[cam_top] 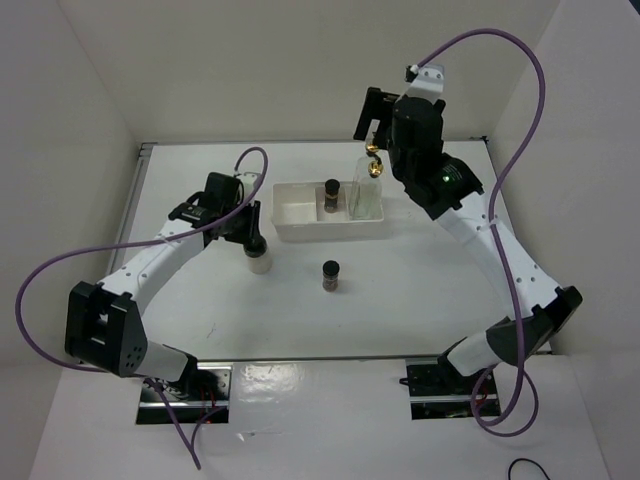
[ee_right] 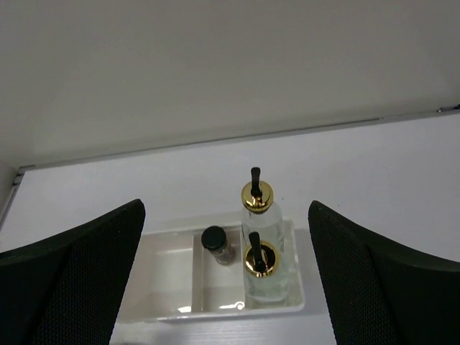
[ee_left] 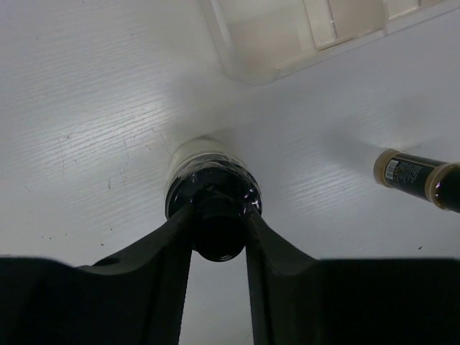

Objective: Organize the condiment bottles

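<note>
My left gripper is shut on the black cap of the whitish jar. The jar is upright at the table just left of the front of the white tray, and it also shows in the top view. One dark spice jar stands on the table in front of the tray and appears in the left wrist view. The other dark jar stands in the tray's middle compartment. Two glass bottles with gold spouts stand in the right compartment. My right gripper is open and empty, raised above and in front of them.
The tray's left compartment holds nothing. White walls close the table at the back and both sides. Purple cables loop from both arms. The right arm reaches over the table's right side.
</note>
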